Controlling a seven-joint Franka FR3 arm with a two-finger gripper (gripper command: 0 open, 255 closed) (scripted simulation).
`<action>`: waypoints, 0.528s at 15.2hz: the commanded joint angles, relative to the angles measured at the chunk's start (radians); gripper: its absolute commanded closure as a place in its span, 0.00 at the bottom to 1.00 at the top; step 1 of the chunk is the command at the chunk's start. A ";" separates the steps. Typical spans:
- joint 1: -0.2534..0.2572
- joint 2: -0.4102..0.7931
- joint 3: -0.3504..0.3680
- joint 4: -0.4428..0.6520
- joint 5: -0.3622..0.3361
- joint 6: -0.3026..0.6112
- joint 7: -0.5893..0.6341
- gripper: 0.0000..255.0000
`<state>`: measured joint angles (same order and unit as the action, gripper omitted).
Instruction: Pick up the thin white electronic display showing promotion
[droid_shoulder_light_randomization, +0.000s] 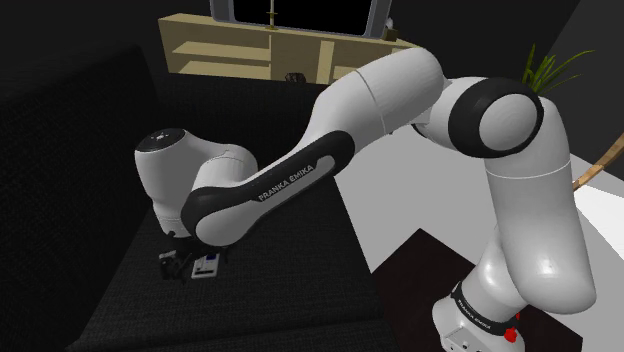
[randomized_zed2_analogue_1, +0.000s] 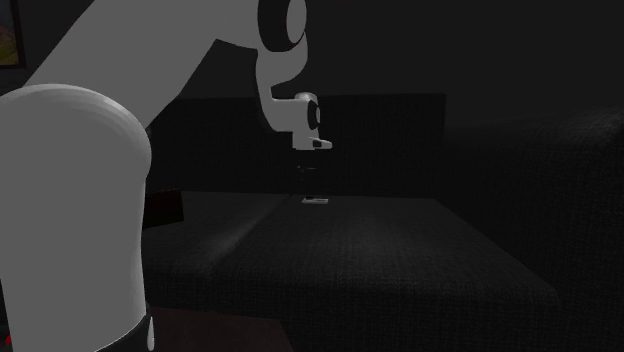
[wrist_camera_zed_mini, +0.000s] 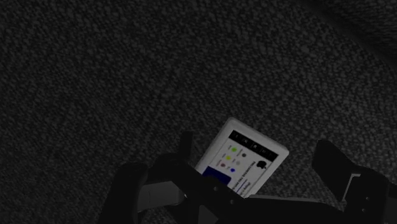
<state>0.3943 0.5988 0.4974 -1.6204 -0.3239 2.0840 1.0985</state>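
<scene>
A thin white display (wrist_camera_zed_mini: 245, 159) with a dark bar and coloured marks on its screen lies flat on the dark fabric seat of a sofa (wrist_camera_zed_mini: 114, 76). My black gripper (wrist_camera_zed_mini: 254, 151) hangs just over it, open, one finger on each side and neither clasping it. In the shoulder view the display (droid_shoulder_light_randomization: 206, 266) peeks out beneath the arm's forearm, beside the gripper (droid_shoulder_light_randomization: 180, 264). From the second exterior view the gripper (randomized_zed2_analogue_1: 308, 182) points straight down at the display (randomized_zed2_analogue_1: 316, 201) on the seat.
The sofa's backrest (randomized_zed2_analogue_1: 380, 140) rises behind the display and a thick armrest (droid_shoulder_light_randomization: 70, 150) flanks the seat. A wooden shelf unit (droid_shoulder_light_randomization: 270, 50) stands beyond the sofa, and a plant (droid_shoulder_light_randomization: 548, 70) sits behind the arm. White floor (droid_shoulder_light_randomization: 400, 200) borders the seat's edge.
</scene>
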 joint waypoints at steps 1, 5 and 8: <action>0.001 0.007 -0.003 -0.005 -0.004 0.011 0.002 0.00; 0.002 0.009 -0.003 -0.001 -0.004 0.010 0.002 1.00; 0.002 0.009 -0.003 -0.001 -0.004 0.009 0.002 1.00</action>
<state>0.3963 0.6070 0.4949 -1.6213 -0.3279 2.0935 1.1003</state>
